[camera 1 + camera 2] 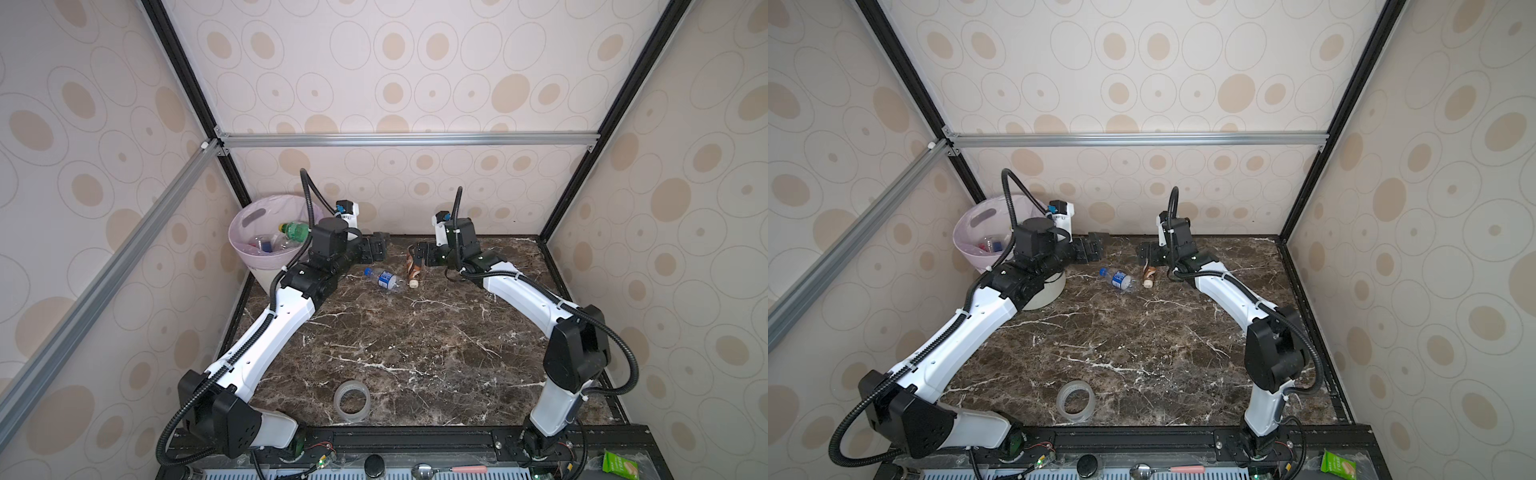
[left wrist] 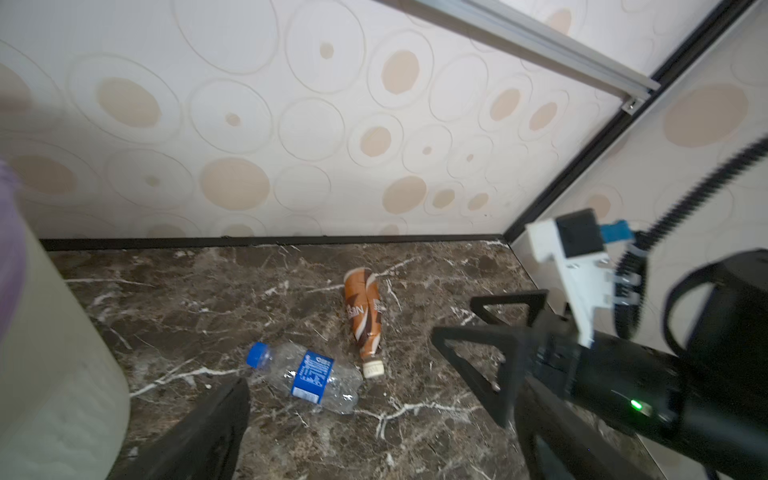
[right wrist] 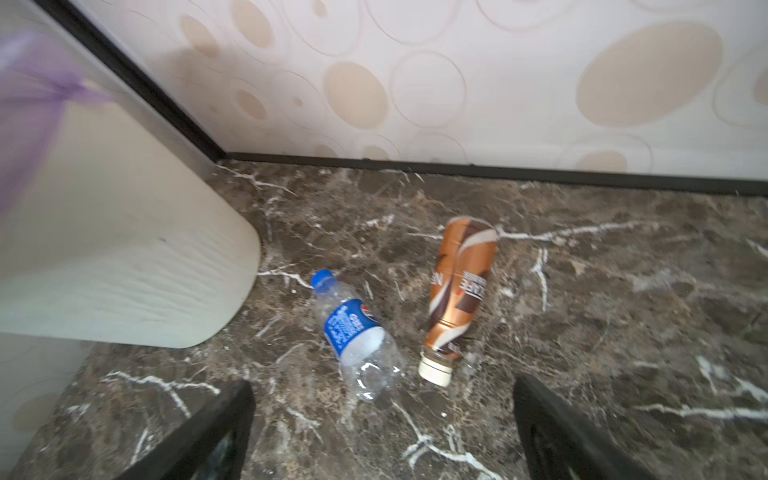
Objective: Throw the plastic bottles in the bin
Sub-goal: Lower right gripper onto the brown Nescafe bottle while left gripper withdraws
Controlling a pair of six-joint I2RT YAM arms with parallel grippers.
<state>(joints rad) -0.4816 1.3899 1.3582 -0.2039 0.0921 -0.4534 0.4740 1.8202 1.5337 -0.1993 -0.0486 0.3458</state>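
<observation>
Right wrist view gives me the clearest look: the blue-labelled clear bottle [image 3: 357, 336] and the brown-wrapped bottle [image 3: 457, 291] lie just beside each other on the marble surface [image 3: 623, 291], near its back edge. The clear one is nearer the bin [image 3: 124, 270]. I see the left jaws and right jaws spread wide, empty, one on each side of the pair. A green bottle [image 1: 295, 230] lies in the bin, in the far left corner. Open surface runs toward me, with only a tape ring [image 1: 351, 401] near the front edge.
</observation>
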